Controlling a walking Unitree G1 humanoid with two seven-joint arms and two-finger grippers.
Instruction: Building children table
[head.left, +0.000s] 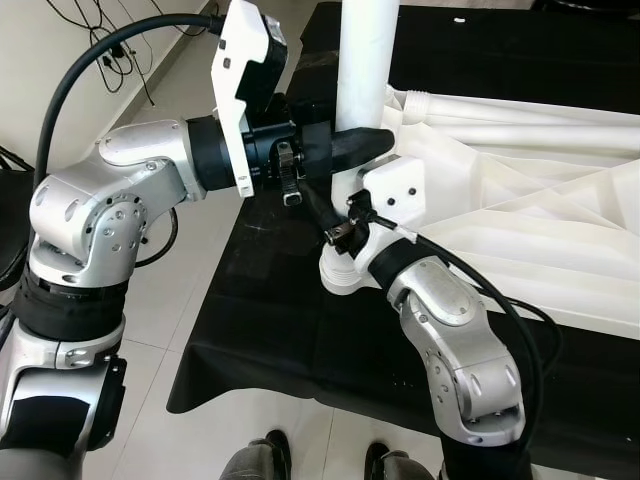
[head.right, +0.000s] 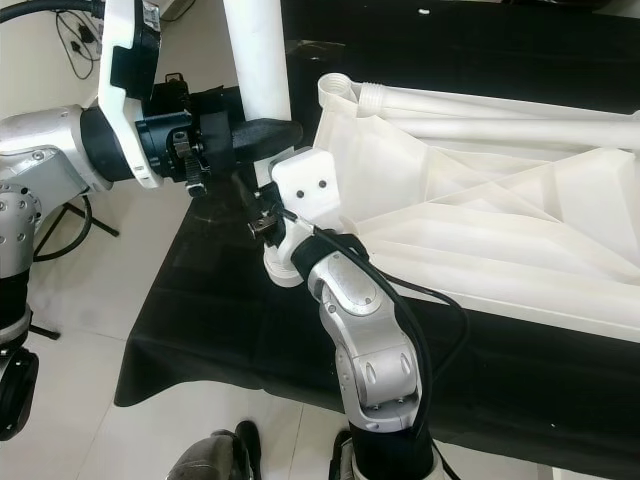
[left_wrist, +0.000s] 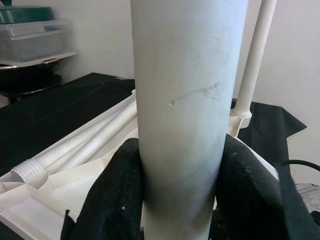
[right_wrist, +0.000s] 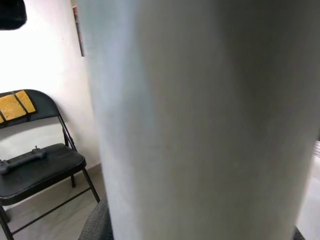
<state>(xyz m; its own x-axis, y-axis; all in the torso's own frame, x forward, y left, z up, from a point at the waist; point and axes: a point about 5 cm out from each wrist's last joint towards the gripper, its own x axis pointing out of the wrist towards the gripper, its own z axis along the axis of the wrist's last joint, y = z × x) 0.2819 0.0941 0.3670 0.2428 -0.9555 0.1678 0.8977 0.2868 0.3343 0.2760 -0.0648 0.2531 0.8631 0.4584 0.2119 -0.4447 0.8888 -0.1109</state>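
2 spare legs (head.left: 520, 118) lie beside the gripped leg (left_wrist: 185, 100).

You have a pale tiled floor (head.left: 270, 415) underfoot and plain white walls (right_wrist: 45, 55) around you, lit brightly and evenly. A black folding metal chair (right_wrist: 37, 165) with a yellow pad on its backrest stands against one wall. Black cables (head.left: 110, 50) trail along the skirting, and clear plastic storage boxes (left_wrist: 35, 40) sit further off.
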